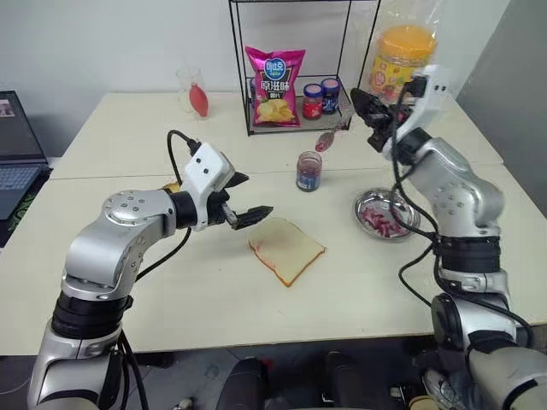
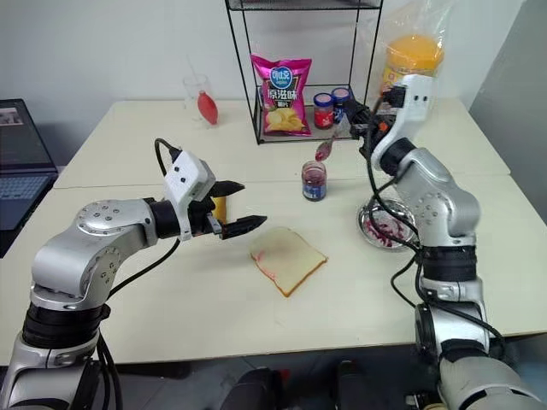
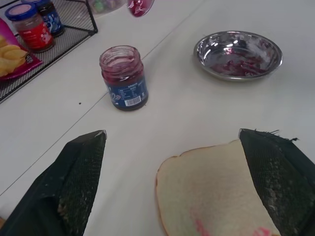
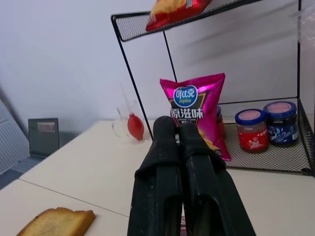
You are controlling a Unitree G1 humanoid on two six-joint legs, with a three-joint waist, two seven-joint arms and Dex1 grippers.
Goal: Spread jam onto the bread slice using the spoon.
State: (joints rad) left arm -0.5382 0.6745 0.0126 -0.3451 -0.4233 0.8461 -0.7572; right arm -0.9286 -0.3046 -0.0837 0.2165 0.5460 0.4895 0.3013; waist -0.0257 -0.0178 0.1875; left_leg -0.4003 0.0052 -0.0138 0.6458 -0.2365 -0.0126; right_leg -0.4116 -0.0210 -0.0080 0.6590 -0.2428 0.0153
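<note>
Jam (image 3: 226,231) only streaked our bread slice (image 1: 286,248); our clenched right claw (image 2: 362,115) carried the loaded spoon (image 2: 326,146), left claw (image 1: 246,199) released; spreading remained.

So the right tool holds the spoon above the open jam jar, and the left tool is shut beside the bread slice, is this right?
Not quite. The left tool is open, not shut; the left wrist view shows its two fingers wide apart beside the bread slice. The rest holds: the right tool holds the spoon above the open jam jar.

Pink chip bag (image 1: 274,86) & two lidded jars (image 1: 321,98) in wire rack (image 1: 295,64); steel bowl (image 1: 386,213) nearby.
</note>
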